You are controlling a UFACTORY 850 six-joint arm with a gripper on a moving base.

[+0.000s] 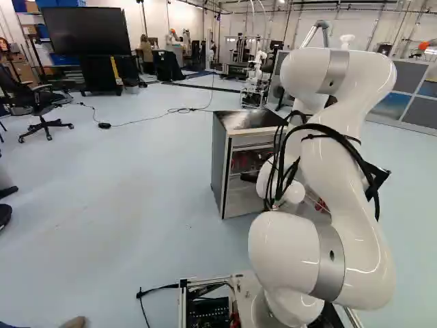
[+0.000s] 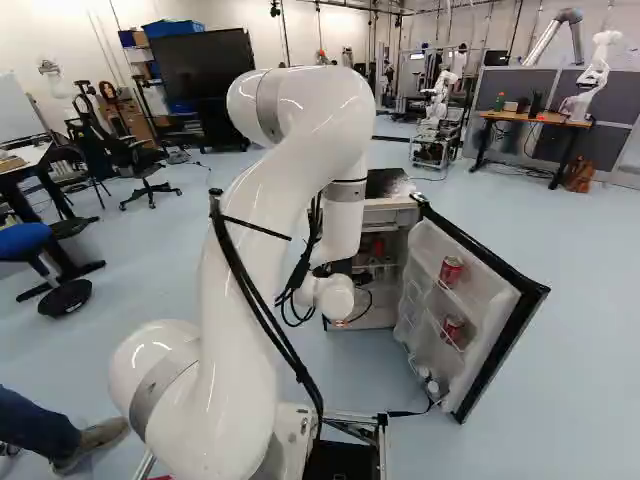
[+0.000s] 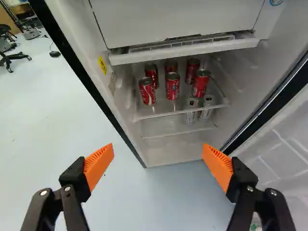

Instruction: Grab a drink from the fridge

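In the base views the arm hides most of the gripper. The wrist view shows my gripper (image 3: 158, 155) open and empty, orange pads wide apart. Ahead of it stands the open fridge (image 3: 173, 156), also in the left base view (image 1: 220, 164). Several red cans stand upright on its clear shelf, among them a front middle can (image 3: 172, 86), a can (image 3: 147, 91) to one side and another can (image 3: 200, 84) nearer the door. Two pale cans (image 3: 191, 110) show lower down. In the right base view the door shelves hold a red can (image 2: 451, 271) and a second one (image 2: 453, 329).
The fridge door (image 2: 505, 345) stands swung out right of the arm in the right base view. A white compartment (image 3: 178, 19) with a ledge (image 3: 183, 51) sits above the cans. Farther off are an office chair (image 1: 42, 102), a cable (image 1: 153, 119), a desk (image 2: 530, 118) and another robot (image 2: 592, 80).
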